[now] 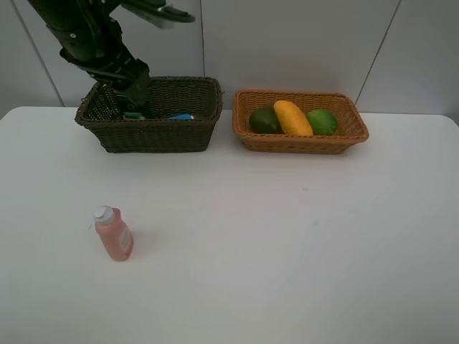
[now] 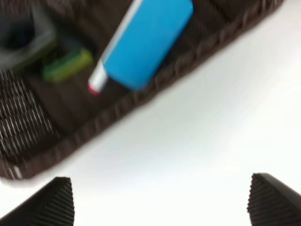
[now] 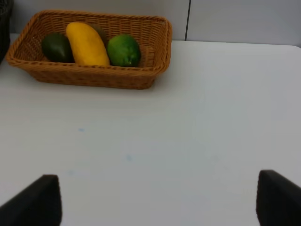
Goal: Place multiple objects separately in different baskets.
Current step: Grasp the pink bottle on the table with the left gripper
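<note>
The pink bottle (image 1: 113,233) stands alone on the white table (image 1: 287,251), well apart from both baskets. It is likely the last piece to sort — standing upright, it could tip or slip from a pinch near the cap.

The left gripper (image 2: 160,200) hangs with jaws spread and empty just outside the dark basket (image 1: 150,115). Its wrist view shows the blue eraser (image 2: 148,40) and marker (image 2: 101,80) inside.

The right gripper (image 3: 157,200) — unseen overhead — is also spread and empty, facing the tan basket (image 3: 94,77) holding mango (image 3: 86,44), avocado (image 3: 56,47) and green fruit (image 3: 123,50).
</note>
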You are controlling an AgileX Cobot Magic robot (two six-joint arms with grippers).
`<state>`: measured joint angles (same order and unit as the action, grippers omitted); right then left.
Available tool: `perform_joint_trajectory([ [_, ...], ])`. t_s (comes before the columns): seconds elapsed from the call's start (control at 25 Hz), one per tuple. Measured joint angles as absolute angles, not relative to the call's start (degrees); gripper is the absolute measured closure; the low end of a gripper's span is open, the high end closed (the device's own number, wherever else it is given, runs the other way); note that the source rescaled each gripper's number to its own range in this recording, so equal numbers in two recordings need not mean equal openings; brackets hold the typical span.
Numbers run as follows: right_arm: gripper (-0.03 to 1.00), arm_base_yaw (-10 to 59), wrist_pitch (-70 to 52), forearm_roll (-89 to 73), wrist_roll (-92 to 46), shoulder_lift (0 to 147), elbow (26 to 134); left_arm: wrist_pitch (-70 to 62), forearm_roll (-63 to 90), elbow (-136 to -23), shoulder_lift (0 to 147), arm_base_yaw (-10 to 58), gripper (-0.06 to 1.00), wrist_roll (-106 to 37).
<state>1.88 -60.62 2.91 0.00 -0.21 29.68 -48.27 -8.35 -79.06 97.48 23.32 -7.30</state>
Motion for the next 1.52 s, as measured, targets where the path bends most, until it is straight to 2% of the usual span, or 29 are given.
perform_joint_trajectory([
  [0.4, -0.02, 1.9, -60.6, 2.9, 0.0, -0.2, 29.7, -57.9, 0.6, -70.2, 92.4, 24.3, -0.03, 3.7],
  [0.72, -0.02, 1.9, -60.6, 2.9, 0.0, -0.2, 29.7, -58.3, 2.9, -64.7, 92.4, 27.3, -0.03, 11.0],
  [1.52, -0.02, 1.9, -60.6, 2.9, 0.0, -0.2, 29.7, -45.8, 4.3, -51.9, 93.9, 27.3, -0.03, 11.1],
])
